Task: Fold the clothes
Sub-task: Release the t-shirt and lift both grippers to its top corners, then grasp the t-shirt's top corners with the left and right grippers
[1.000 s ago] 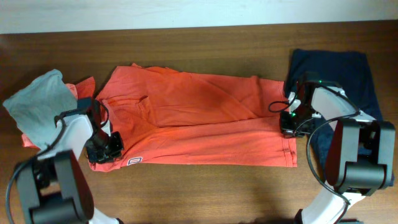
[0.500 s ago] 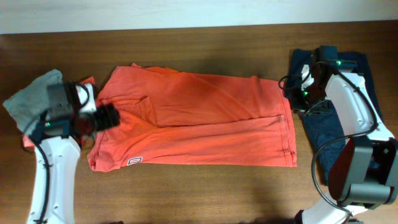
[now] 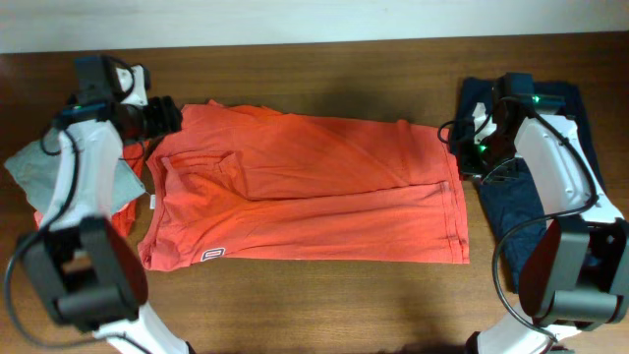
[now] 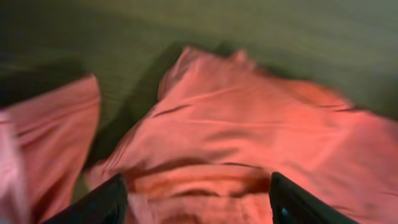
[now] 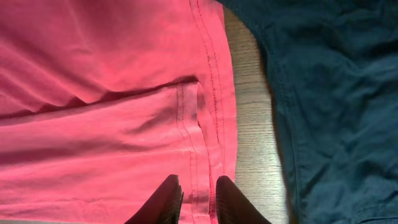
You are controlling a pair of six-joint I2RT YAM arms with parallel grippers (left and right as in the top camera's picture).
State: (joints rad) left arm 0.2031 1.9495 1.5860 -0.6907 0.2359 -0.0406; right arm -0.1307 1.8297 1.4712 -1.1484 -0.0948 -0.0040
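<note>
Starting from my left, past the grey shirt (image 3: 34, 162), the left gripper (image 3: 165, 118) hung at the far-left corner of the shirt (image 3: 314, 197). Its fingers were spread wide with nothing between them, and the cloth lay just below and to its right. The wrist view was blurred, so I could not make out the exact edge. The shirt itself lay flat in the middle of the table (image 3: 295, 305), with its long axis running left to right. I took the shoulder end to be on the left and the stitched hem (image 5: 214, 93) on the right. The right gripper (image 3: 464, 157) sat over that hem near its far corner, fingers drawn close with the seam running between them. I could not tell whether they were pinching it. Each arm was therefore nearer its own end, which I judged suited a lift of the far edge towards me. The navy garment (image 3: 565, 108) lay just beside the hem, apart from it.
</note>
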